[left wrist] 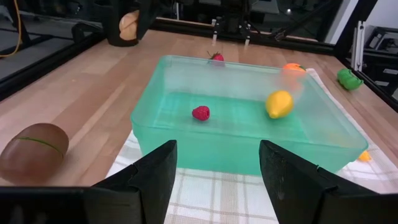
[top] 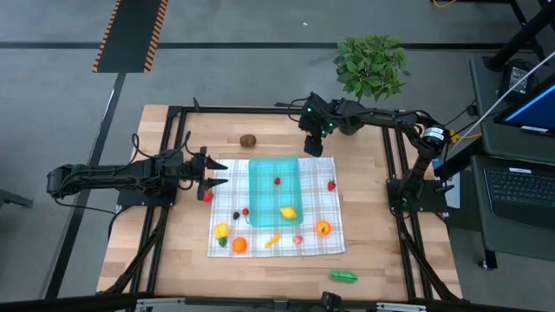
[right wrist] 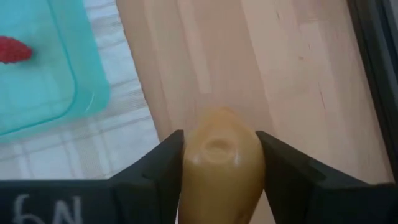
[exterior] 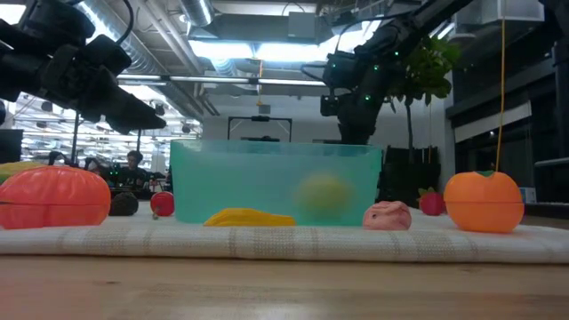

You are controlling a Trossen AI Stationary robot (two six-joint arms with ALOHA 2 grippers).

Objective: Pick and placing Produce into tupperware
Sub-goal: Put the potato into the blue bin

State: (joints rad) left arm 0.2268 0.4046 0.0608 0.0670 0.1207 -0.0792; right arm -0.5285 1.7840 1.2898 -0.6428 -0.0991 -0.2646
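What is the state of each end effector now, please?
Left end effector: open, holding nothing, beside the translucent teal plastic container.
Right end effector: closed on a small tan pear-shaped toy.

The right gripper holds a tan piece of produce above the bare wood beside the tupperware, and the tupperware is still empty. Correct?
Not empty: the tupperware already holds a red berry and a yellow lemon, as the left wrist view shows. The right gripper does grip the tan piece.

The tupperware (top: 276, 186) sits mid-cloth (top: 329, 238), holding two produce pieces (top: 287, 211). More produce lies on the cloth toward the table's (top: 373, 260) front edge. One piece (top: 249, 139) rests near the table's back edge.
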